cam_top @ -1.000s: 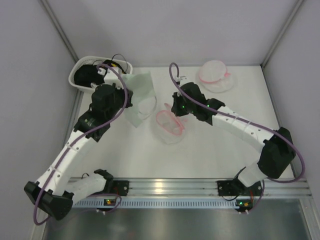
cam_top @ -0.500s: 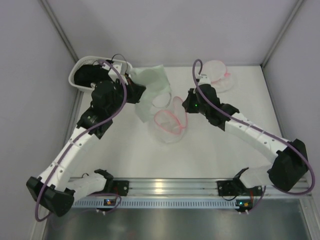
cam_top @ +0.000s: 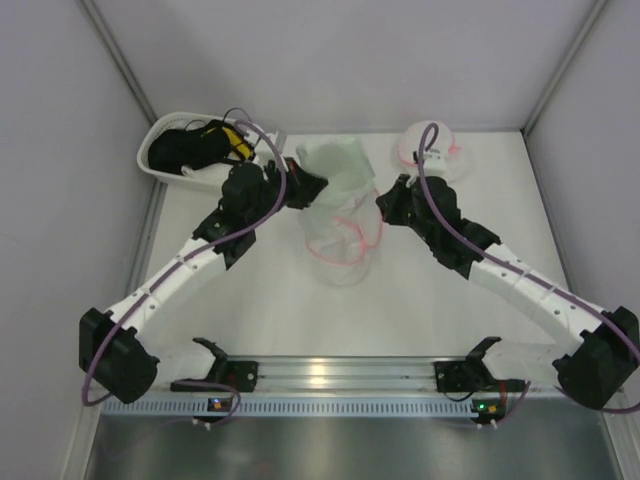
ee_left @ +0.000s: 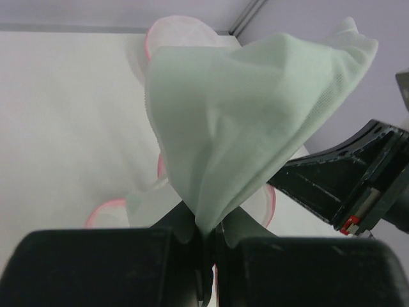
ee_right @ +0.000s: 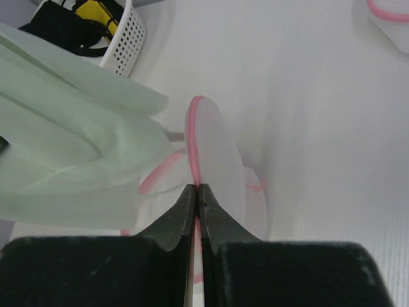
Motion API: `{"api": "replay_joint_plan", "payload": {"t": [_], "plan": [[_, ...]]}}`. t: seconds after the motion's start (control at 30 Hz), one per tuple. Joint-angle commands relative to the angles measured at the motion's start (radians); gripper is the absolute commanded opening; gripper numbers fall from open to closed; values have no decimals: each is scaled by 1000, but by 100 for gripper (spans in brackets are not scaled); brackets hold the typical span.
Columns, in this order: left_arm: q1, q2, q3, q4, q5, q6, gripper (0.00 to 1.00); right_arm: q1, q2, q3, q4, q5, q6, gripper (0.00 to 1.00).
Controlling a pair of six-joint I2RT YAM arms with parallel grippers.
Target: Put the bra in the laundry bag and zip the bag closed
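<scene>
The bra is a pale greenish-white fabric piece hanging from my left gripper, which is shut on its edge. In the left wrist view the bra spreads out above my gripper. It hangs over the back of the laundry bag, a white mesh pouch with a pink zipper rim at the table's middle. My right gripper is shut on the bag's pink-edged flap and holds it upright, as the right wrist view shows. The bra is just left of that flap.
A white plastic basket with a black and yellow tangle stands at the back left. A second pink-rimmed mesh pouch lies at the back right. Grey walls close in on three sides.
My left gripper has carried the bra to the right, up to the laundry bag. My right gripper has moved right and back, raising the bag's flap.
</scene>
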Motion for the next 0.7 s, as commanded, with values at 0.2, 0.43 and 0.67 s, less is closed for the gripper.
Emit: {"api": "replay_joint_plan", "payload": {"t": [0.2, 0.43, 0.67], "plan": [[-156, 9, -178, 209, -78, 17, 0, -35, -56, 7, 101, 65, 3, 0], [-167, 63, -278, 199, -91, 47, 0, -52, -69, 36, 109, 60, -34, 0], [-174, 157, -273, 114, -158, 101, 0, -55, -72, 48, 125, -1, -51, 0]]}}
